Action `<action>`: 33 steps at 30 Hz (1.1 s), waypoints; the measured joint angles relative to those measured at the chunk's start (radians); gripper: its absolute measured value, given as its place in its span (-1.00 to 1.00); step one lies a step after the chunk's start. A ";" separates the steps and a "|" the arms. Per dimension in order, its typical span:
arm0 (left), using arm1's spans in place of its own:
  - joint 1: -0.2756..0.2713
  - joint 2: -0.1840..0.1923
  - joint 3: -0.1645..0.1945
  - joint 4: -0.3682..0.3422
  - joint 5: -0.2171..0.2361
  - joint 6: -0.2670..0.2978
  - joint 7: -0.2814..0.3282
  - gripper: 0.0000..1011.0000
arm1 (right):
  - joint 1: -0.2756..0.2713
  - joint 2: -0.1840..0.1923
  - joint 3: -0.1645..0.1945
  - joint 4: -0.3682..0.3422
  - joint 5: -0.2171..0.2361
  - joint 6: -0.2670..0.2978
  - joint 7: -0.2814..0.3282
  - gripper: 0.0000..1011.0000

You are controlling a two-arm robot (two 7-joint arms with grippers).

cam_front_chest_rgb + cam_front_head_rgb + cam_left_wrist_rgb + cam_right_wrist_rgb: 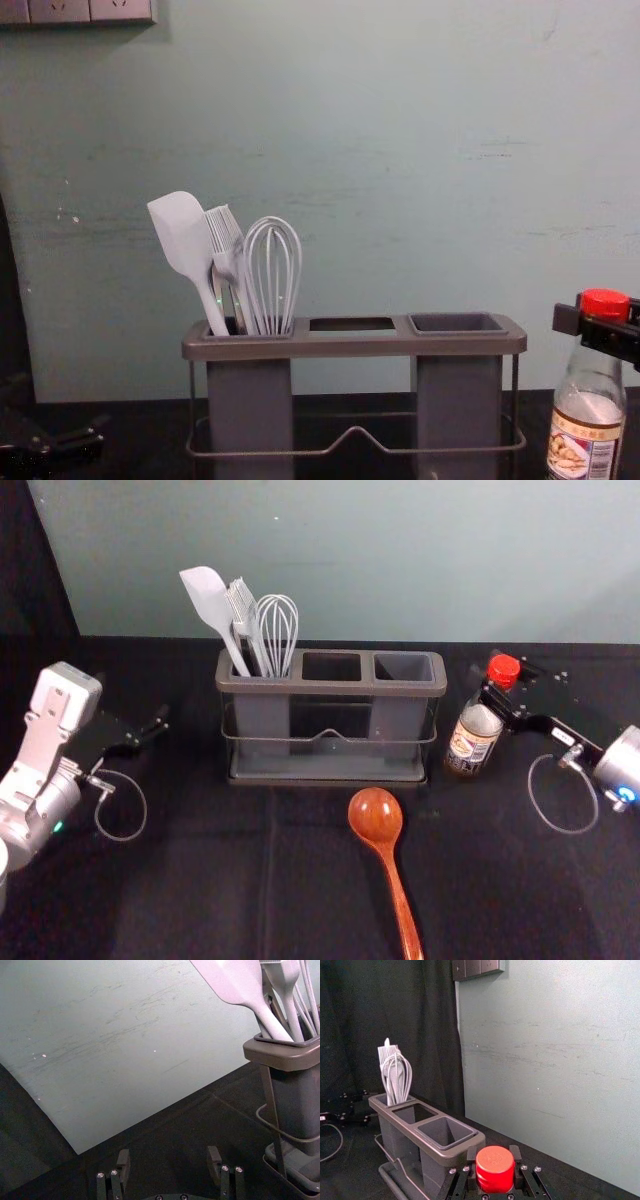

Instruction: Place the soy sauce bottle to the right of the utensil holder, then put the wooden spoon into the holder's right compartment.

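The soy sauce bottle (474, 738) is upright in my right gripper, to the right of the utensil holder (330, 777). My right gripper (499, 696) reaches in from the right at the bottle's neck. In the right wrist view, the right gripper (493, 1154) is shut with its fingers on both sides, just under the red cap (495, 1165). The wooden spoon (376, 818) lies in front of the holder, bowl toward it. My left gripper (150, 734) is idle at the left; in its wrist view the left gripper (168, 1157) stands open with nothing between its fingers.
A white spatula (208, 597), a brush (243, 610) and a whisk (277, 620) stand in the holder's left compartment. Its middle opening and right compartment (403, 667) hold nothing. A wall (400, 560) rises behind the black-covered table.
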 joint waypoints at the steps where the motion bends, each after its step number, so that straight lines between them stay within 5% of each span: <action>1: 0.000 0.000 0.000 0.000 0.000 0.000 0.000 0.99 | 0.004 -0.002 -0.003 0.003 -0.002 0.001 -0.001 -0.23; 33: 0.000 0.000 0.000 0.000 0.000 0.000 0.000 0.99 | 0.074 -0.049 -0.042 0.093 -0.037 -0.007 -0.013 -0.23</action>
